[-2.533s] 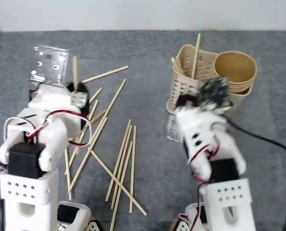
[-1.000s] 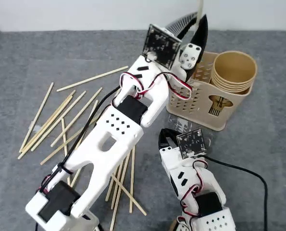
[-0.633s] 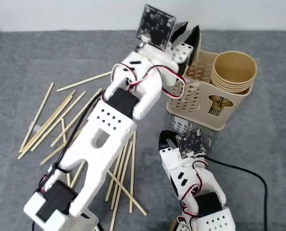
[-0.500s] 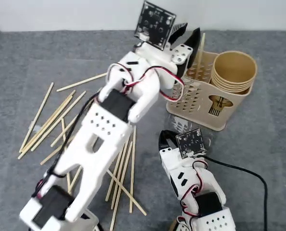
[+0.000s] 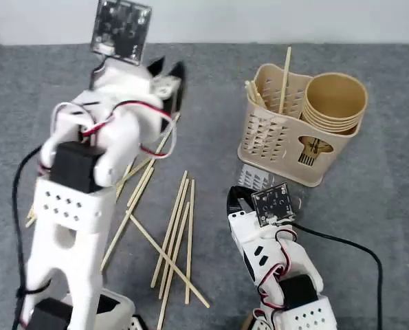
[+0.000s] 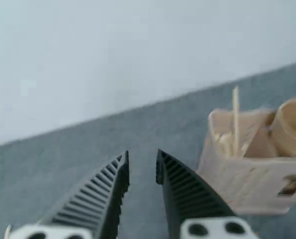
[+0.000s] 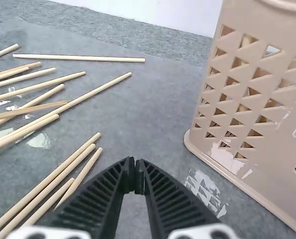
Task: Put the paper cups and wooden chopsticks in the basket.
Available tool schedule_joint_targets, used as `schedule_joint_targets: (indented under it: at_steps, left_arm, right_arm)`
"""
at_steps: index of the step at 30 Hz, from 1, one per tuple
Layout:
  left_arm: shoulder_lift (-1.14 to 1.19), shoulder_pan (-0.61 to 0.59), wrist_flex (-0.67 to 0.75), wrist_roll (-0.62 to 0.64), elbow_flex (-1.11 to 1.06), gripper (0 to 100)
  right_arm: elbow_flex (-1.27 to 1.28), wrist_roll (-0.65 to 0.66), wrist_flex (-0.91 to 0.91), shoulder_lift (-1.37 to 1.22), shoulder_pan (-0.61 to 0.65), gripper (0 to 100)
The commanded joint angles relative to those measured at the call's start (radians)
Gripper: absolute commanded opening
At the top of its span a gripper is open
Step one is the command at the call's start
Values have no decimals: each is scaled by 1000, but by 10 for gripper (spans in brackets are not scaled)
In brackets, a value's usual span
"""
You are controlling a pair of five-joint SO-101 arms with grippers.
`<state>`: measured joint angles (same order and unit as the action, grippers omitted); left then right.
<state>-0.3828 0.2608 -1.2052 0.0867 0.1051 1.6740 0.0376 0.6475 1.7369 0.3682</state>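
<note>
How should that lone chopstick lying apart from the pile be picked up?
Take the lone chopstick near its middle, from straight above, closing across its width. It lies flat on the mat with both long sides clear, and a middle grip should keep it level.

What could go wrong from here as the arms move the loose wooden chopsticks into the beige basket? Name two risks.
1. The loose wooden chopsticks lie crossed on the grey mat, so lifting one may drag or flick its neighbours.
2. One tall chopstick stands high out of the beige slotted basket; the open left gripper could knock it during a drop.
</note>
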Motion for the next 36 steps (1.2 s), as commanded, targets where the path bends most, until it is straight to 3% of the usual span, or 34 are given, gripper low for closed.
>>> schedule_joint_targets:
  at_steps: [1, 5, 12, 16, 26, 36]
  left_arm:
    - [-51, -66, -118, -34, 45, 94]
    - [-49, -155, -226, -77, 45, 94]
    - [-51, -281, -442, -183, 44, 94]
    - [-51, -367, -471, -187, 35, 93]
    - [-52, -517, -299, -187, -272, 93]
    - [-52, -621, -103, -180, -547, 72]
  right_arm:
    - [12, -9, 5, 38, -1, 9]
    - [-11, -57, 19, 30, -2, 9]
    - [-245, -112, 246, 28, -2, 9]
    - [-336, -109, 294, 18, 4, 8]
    - [-562, -114, 328, -398, 8, 9]
    - [-753, -118, 329, -937, 182, 10]
